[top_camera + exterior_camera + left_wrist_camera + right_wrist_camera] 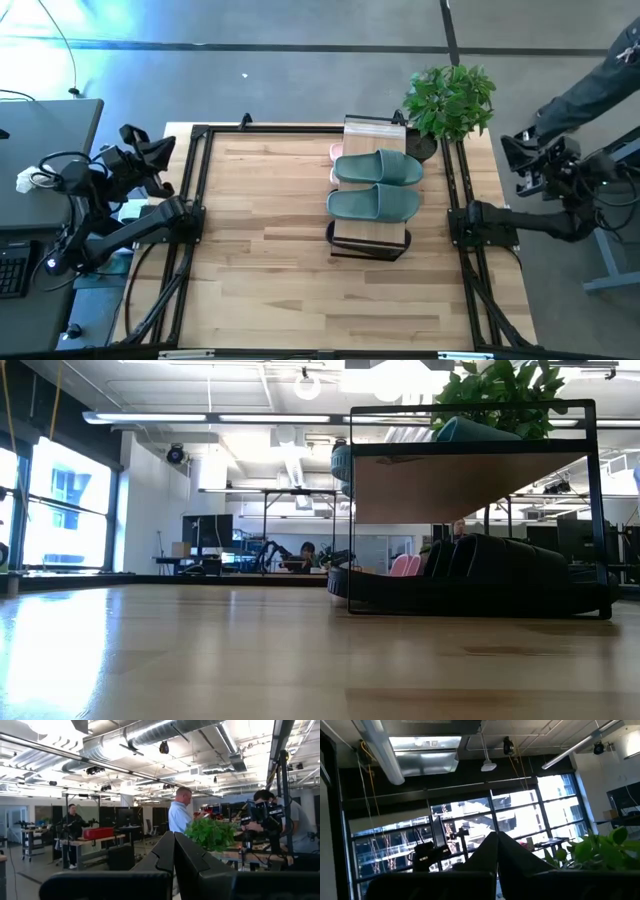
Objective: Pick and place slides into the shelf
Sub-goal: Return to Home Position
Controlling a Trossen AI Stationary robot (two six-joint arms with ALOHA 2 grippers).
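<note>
- Open-plan workshop beyond worktop point(270, 210): ceiling ducts, tall windows, benches; person in light shirt point(179, 815) standing well behind.
- Bare wood across left half and near strip of worktop, giving the widest open room for moving.
- Black frame point(280, 127) bordering far edge and running down left and right sides.
- Shelf point(370, 236) right of centre, towards far edge, apart from both side rails.
- Potted plant point(450, 100) just beside far right corner of shelf, leaves overhanging that corner.
- Top board of shelf: green slides point(378, 168), one pair, lying flat side by side and touching, filling most of the board.
- Under top board: black slides point(500, 560) at near end, pink slides point(405, 566) at far end; pink edge just showing past left side of board from above. Count of each below not discernible.
- Left pincer point(173, 835) off left edge of worktop, raised, fingers pressed together, well apart from shelf.
- Right pincer point(497, 835) off right edge of worktop, raised, fingers pressed together, plant between it and shelf.
</note>
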